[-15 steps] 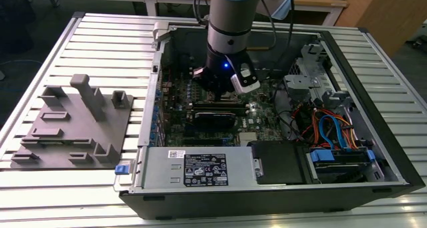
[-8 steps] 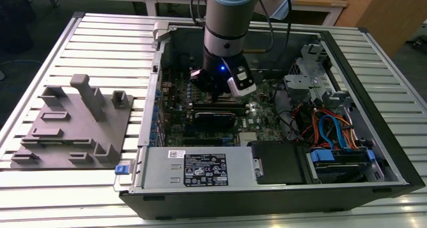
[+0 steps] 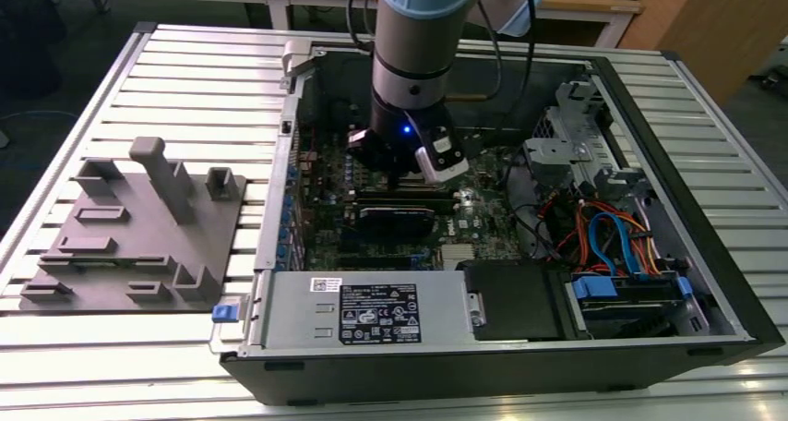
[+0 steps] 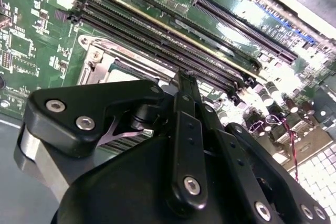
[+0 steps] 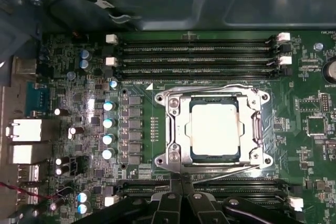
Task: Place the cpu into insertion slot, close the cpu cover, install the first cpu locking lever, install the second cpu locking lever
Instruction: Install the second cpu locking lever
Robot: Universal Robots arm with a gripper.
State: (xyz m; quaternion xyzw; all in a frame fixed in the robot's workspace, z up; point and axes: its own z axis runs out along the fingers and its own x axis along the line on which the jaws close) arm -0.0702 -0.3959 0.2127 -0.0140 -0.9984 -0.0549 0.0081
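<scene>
Two steps look done: chip (image 5: 215, 128) sits in socket (image 5: 181, 153), cover (image 5: 175, 124) shut over it; levers unclear; pincer (image 5: 181, 182) narrow, empty.

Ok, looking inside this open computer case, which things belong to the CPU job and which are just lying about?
Belongs to the job:
- square silver-grey metal cpu, seated in the socket
- thin silver metal cpu cover, closed around it
- black gripper, beside the socket

Just lying about:
- long black memory slots
- grey plastic fixture tray outside the case
- blue and orange cables
</scene>
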